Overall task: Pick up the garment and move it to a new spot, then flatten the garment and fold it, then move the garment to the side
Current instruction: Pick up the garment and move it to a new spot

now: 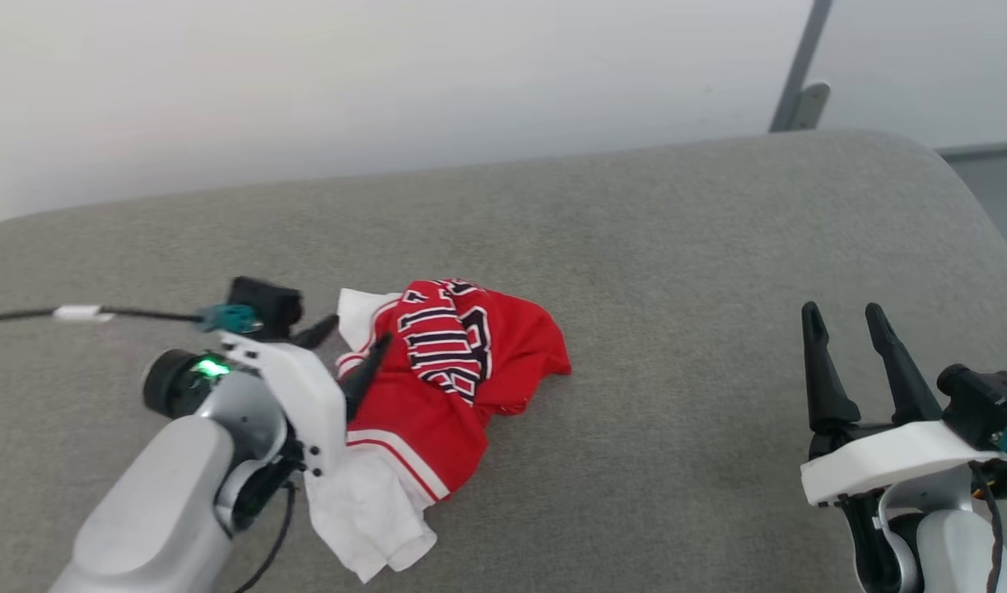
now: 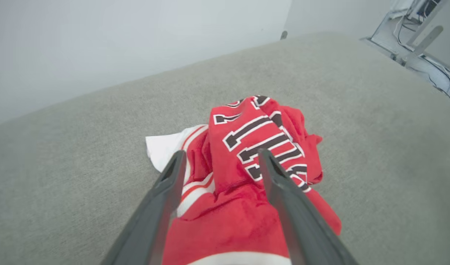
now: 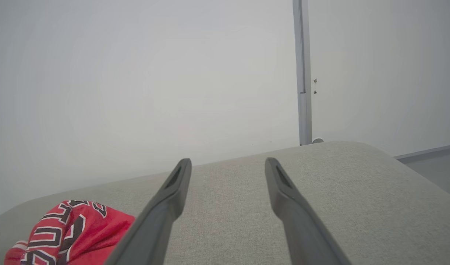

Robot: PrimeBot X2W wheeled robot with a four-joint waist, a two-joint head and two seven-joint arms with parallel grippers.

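1. A plain pale wall (image 1: 388, 82) runs behind everything.
2. In front of it is a broad grey fabric-covered cushion (image 1: 676, 247) with a rounded far corner on the right.
3. The red jersey shirt with white sleeves and red-white striped trim (image 1: 437, 387) lies in a crumpled heap on the cushion, left of the middle. Its black, white-edged lettering faces up across the top folds. One white sleeve spills toward the near edge, and another white corner pokes out at the far left side of the heap.
4. The left arm, silver-grey with a white bracket and a green light at the wrist, reaches in from the lower left. The left gripper (image 1: 361, 328) sits right at the left side of the shirt. Its two long dark fingers (image 2: 166, 191) stand wide apart. From the wrist, red cloth lies in the gap between and under them, but neither finger pinches it and nothing is lifted.
5. The right gripper (image 1: 842, 307) hangs at the lower right, well apart from the shirt, over bare cushion. Its fingers (image 3: 162, 213) are spread wide and hold nothing.
6. A slim grey metal post (image 1: 799, 74) rises behind the cushion's far right corner.
7. A thin black cable with a white tag (image 1: 25, 315) runs from the left edge to the left wrist.
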